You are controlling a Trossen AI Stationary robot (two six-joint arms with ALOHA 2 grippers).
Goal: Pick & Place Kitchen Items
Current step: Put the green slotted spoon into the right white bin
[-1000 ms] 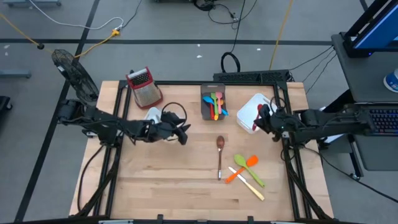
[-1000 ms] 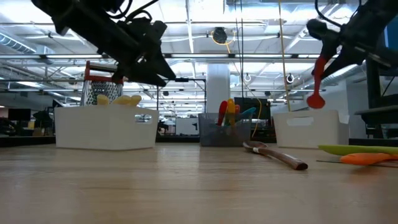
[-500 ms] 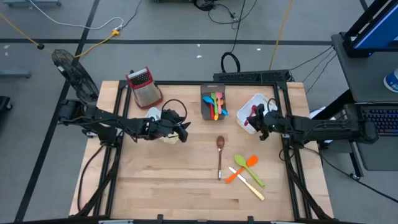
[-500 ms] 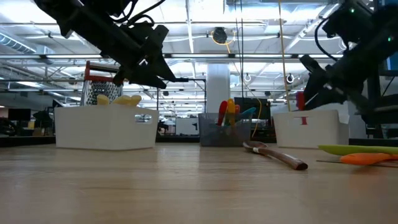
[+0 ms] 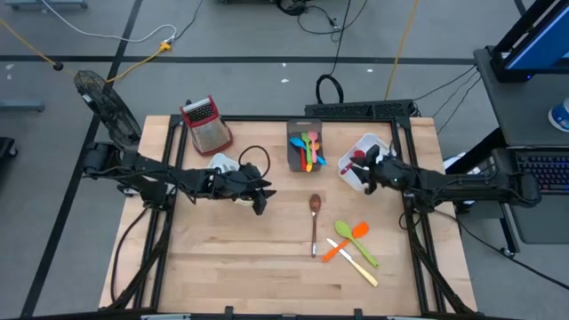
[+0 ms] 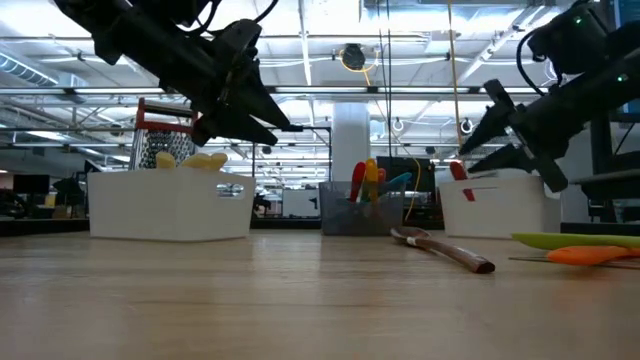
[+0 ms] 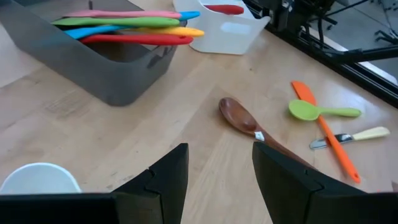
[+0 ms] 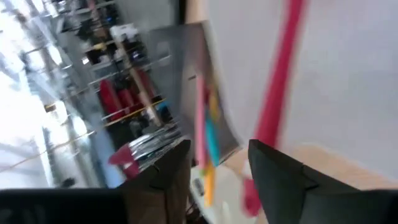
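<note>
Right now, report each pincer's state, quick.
Left pincer: open, holding nothing, above the table near the wooden spoon.
Right pincer: open over the white bin; red utensil released.

On my light wooden tabletop (image 5: 222, 258) I see a brown wooden spoon (image 5: 314, 222) lying flat. Just beside it lie a green plastic spoon (image 5: 353, 242), an orange plastic spatula (image 5: 342, 245) and a cream-handled knife (image 5: 356, 263).

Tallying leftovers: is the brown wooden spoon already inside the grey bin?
No, the brown wooden spoon lies on the bare table, apart from the grey bin.

a brown wooden spoon (image 5: 314, 221) lies flat mid-table, green spoon (image 5: 356, 231), orange spatula (image 5: 335, 249) and cream-handled knife (image 5: 355, 263) crossed nearby.
</note>
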